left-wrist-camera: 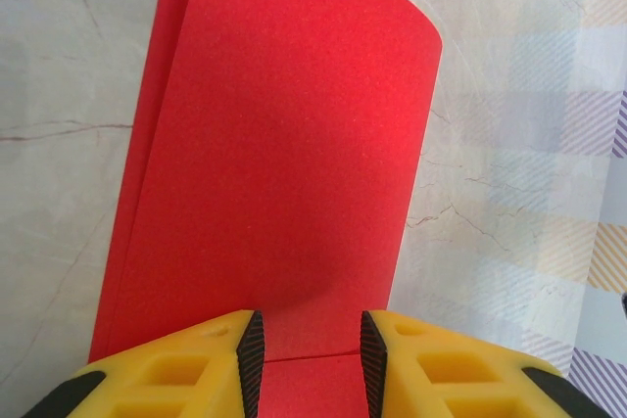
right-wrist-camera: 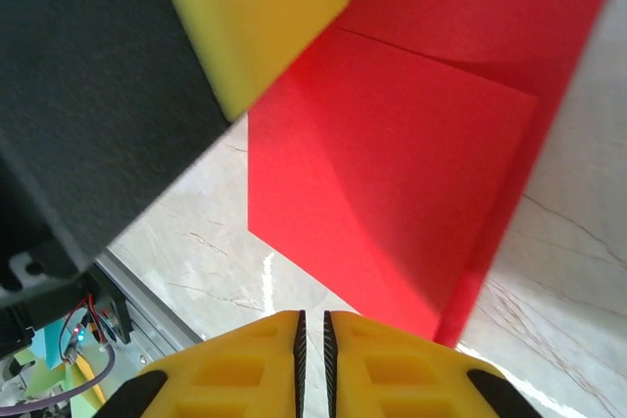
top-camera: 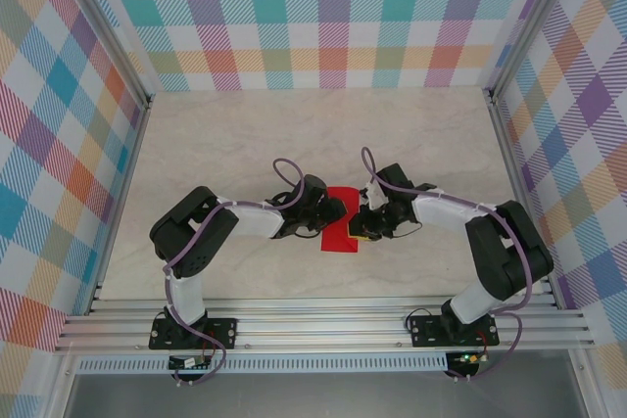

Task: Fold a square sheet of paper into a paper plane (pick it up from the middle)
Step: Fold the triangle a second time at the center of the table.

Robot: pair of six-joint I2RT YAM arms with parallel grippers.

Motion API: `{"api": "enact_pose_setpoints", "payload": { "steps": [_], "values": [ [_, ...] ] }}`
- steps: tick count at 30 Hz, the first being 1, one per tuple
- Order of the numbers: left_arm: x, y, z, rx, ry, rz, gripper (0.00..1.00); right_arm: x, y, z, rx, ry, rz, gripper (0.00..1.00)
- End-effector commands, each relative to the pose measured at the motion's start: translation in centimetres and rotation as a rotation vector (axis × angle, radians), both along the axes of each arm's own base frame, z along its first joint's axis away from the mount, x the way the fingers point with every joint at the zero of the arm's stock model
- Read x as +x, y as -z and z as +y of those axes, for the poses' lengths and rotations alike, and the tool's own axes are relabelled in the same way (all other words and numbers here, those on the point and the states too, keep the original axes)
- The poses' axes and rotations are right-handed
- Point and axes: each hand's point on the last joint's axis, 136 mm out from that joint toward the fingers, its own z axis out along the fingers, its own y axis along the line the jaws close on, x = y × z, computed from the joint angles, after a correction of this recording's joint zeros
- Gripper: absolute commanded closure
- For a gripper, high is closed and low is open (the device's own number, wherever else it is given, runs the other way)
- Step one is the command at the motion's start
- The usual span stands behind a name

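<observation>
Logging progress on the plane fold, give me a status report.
Left hand open, fingers straddling red paper. Right hand shut at its corner, grip unclear. Paper folded over, top layer bowed, no dart yet. Hands crowd each other.

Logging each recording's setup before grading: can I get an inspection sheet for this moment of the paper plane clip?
Surface: pale marbled table.
Job's things: red paper, folded over in layers at mid-table between both grippers, top layer curving up; not a pointed plane yet.
Clutter: nothing seen.
Grippers: left gripper open, fingers astride the paper; right gripper shut at the paper's edge, with no paper seen between its fingers.
Cables: purple cables looped along both arms.
Surroundings: checked cloth walls; metal frame rail at the near edge.
</observation>
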Motion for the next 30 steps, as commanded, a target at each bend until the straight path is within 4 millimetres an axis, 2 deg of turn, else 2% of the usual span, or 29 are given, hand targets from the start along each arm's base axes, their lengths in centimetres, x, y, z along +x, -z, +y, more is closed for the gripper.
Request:
{"api": "enact_pose_setpoints", "payload": {
  "steps": [1,8,12,17,30],
  "values": [
    [-1.0,2.8,1.2,0.07,-0.01,0.057,0.66,0.7,-0.1,1.6,0.041,-0.009,0.022,0.85],
    [-1.1,2.9,1.3,0.074,-0.013,0.062,0.66,1.0,1.1,2.5,0.025,-0.019,0.042,0.85],
    [-1.1,3.0,1.2,0.075,-0.011,0.063,0.66,1.1,2.9,1.8,-0.04,0.001,0.06,0.85],
    [-1.2,3.3,1.4,0.083,-0.013,0.069,0.66,0.1,5.1,0.8,-0.104,0.003,0.111,0.85],
    [-1.7,4.8,2.4,0.131,-0.031,0.098,0.68,-2.3,4.6,-1.5,-0.154,-0.004,0.118,0.83]
  ]
}}
